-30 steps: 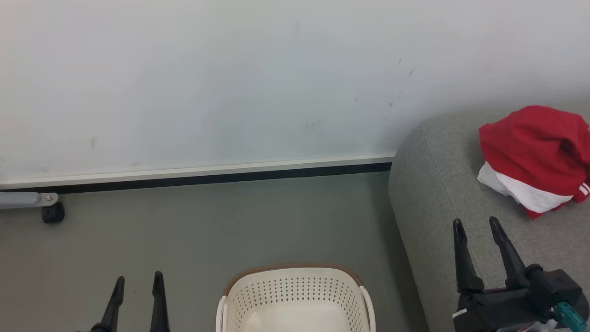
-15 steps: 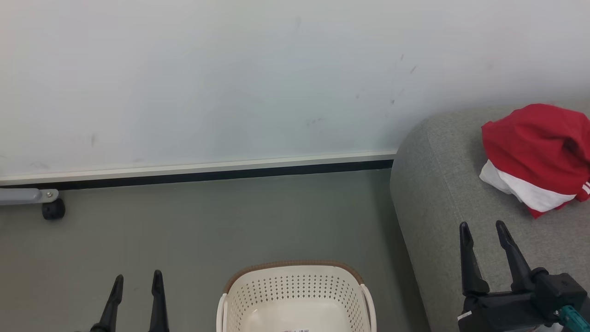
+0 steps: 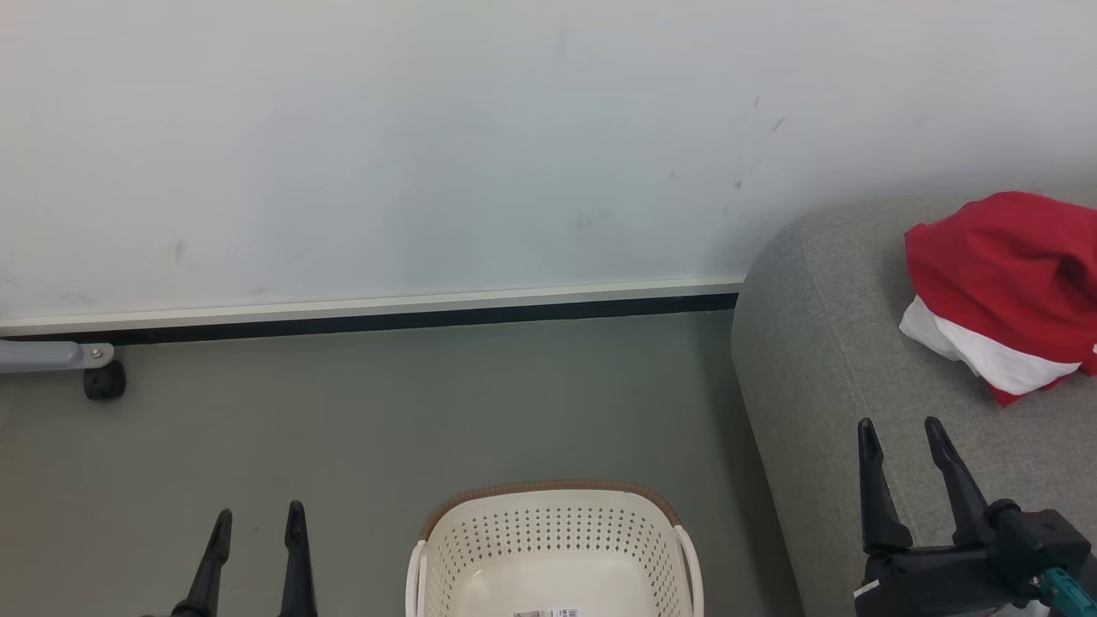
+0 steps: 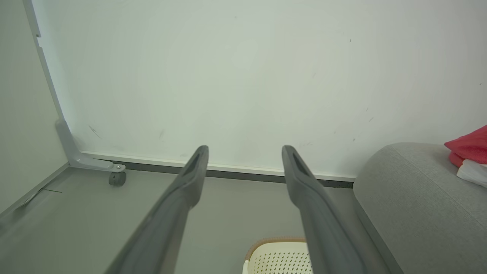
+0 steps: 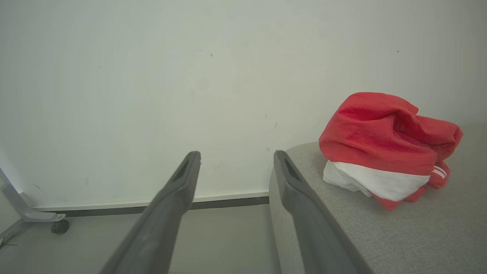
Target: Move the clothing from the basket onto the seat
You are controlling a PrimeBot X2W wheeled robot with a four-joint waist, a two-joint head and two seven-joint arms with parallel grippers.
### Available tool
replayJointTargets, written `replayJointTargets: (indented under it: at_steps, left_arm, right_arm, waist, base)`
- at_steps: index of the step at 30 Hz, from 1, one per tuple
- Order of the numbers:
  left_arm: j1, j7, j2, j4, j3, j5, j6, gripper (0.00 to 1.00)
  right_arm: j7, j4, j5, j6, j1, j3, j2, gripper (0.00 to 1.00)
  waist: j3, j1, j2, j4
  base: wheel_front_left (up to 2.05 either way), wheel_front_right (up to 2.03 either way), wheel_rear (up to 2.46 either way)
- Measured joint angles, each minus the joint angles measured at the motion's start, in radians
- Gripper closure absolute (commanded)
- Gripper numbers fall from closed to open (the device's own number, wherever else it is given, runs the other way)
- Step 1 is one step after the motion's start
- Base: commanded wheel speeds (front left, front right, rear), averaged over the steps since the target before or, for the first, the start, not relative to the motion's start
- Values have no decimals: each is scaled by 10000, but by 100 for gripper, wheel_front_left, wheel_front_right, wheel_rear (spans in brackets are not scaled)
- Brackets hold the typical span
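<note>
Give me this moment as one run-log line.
clothing: heaped on seat | basket: on floor, shown part bare | left gripper: jaws open, empty | right gripper: jaws open, empty, near seat

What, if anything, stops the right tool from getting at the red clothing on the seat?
Probably nothing, so likely yes. The right tool stands open and empty above the seat, with only bare grey cushion between it and the clothing. How far the arm stretches I cannot tell.

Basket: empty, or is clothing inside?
Empty as far as visible: the basket shows bare perforated walls and floor, its near end cut off. The clothing lies bunched on the seat.
</note>
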Motion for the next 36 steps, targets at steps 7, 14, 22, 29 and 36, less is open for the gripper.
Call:
replayJointTargets:
  at_steps: [7, 14, 22, 29, 36]
  left_arm:
    - [-1, 0, -25, 0, -6, 153, 0, 0]
    - [117, 15, -151, 370, -52, 153, -8, 100]
    - [165, 215, -276, 654, 38, -355, -111, 100]
    - [112, 506, -332, 794, 219, -1214, -288, 100]
    - [-76, 752, -416, 949, 410, -2186, -464, 100]
  right_arm:
    - [0, 96, 13, 0, -4, -23, 0, 0]
    - [8, 487, 6, 10, 187, 48, 161, 100]
    - [198, 763, 491, 104, 404, -109, 311, 100]
    - [462, 863, 1488, 197, 368, -347, 385, 100]
    - [765, 978, 2464, 349, 330, -577, 472, 100]
  waist:
    - [6, 0, 0, 30]
    - [2, 0, 0, 41]
    - [9, 0, 0, 38]
    - [15, 0, -1, 35]
    - [21, 0, 0, 31]
  base:
    - [0, 0, 0]
    - [0, 0, 0]
    - [0, 0, 0]
    - [0, 0, 0]
    - [0, 0, 0]
